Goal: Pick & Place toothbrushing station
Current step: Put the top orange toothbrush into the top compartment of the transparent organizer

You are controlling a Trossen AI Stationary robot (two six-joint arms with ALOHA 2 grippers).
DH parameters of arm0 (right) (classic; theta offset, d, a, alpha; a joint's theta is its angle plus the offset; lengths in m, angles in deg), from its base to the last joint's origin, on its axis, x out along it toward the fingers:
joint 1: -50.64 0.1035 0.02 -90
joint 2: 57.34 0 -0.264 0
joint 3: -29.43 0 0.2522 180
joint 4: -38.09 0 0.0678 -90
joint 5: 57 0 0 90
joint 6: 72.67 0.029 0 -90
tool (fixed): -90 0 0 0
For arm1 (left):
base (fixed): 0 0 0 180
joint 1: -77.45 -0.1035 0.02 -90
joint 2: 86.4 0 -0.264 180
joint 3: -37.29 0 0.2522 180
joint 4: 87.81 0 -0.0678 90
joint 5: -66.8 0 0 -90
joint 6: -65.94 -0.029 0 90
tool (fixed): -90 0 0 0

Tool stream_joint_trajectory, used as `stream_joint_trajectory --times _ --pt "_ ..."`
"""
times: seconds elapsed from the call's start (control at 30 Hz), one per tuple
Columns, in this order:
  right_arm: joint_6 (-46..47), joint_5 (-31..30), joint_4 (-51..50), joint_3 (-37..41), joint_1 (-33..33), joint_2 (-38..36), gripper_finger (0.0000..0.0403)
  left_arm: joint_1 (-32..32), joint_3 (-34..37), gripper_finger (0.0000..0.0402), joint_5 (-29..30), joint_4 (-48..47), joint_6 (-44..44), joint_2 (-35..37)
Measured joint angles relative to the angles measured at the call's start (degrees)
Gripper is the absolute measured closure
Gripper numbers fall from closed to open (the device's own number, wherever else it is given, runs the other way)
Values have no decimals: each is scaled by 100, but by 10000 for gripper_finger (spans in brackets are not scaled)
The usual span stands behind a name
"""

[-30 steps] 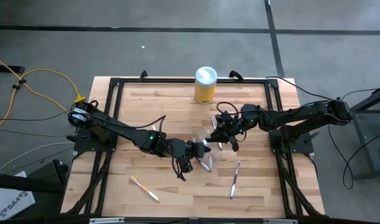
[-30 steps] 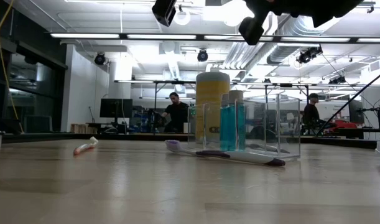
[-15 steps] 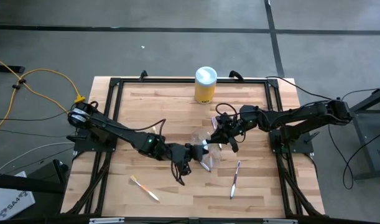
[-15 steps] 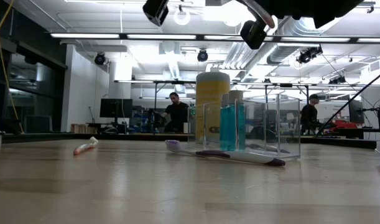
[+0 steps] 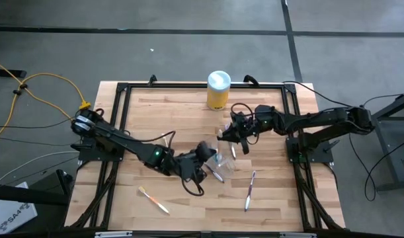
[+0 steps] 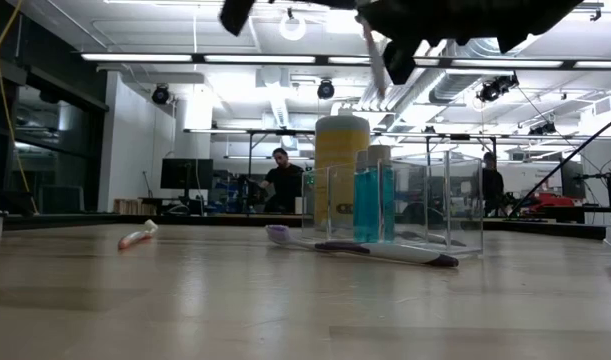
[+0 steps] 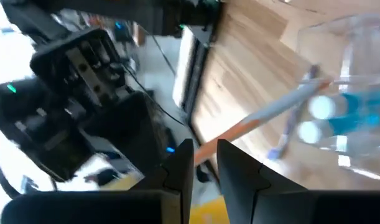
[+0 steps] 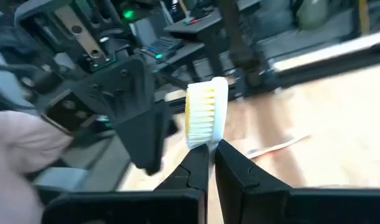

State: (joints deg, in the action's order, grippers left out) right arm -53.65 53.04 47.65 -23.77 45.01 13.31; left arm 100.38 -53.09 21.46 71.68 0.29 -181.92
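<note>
Both arms meet over the middle of the wooden tabletop. The right hand is clamped on a toothbrush, its yellow-and-white bristled head standing up between the closed fingers; seen from above, that hand hangs just above the clear cup. The left hand sits beside the cup on its left, fingers slightly apart, and I cannot tell whether they touch anything.

The cup stands upright near the tabletop's centre with the blue tube upright inside it. A purple brush lies flat in front of the cup at table level. A purple brush lies toward the front right, and an orange brush lies toward the front left, well apart from the cup. A yellow canister with a white lid stands at the back edge.

No brand, label or writing can be read on the tube, the canister or the brushes; a white sheet on the floor bears print too small to make out.
</note>
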Motion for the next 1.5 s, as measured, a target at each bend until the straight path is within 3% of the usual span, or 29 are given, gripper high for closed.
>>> stream_joint_trajectory --times 0.33,0.57,0.73,0.93,1.5 --pt "-1062 -348 238 2 -236 244 399 62 0 337 5 -1355 2763 327" --pt "-1167 -344 1004 -7 -528 855 399 58 -2 337 -14 -2139 3870 325" --pt "-1164 -342 1007 -52 -842 1037 399 56 -2 337 -22 -2512 4265 323" --pt "-1062 -124 1020 -50 -1053 1232 399 -80 -2 337 -503 -2669 4639 323" --pt "-601 259 1046 -52 -1040 1988 399 -108 -2 337 -558 -2660 4772 321"
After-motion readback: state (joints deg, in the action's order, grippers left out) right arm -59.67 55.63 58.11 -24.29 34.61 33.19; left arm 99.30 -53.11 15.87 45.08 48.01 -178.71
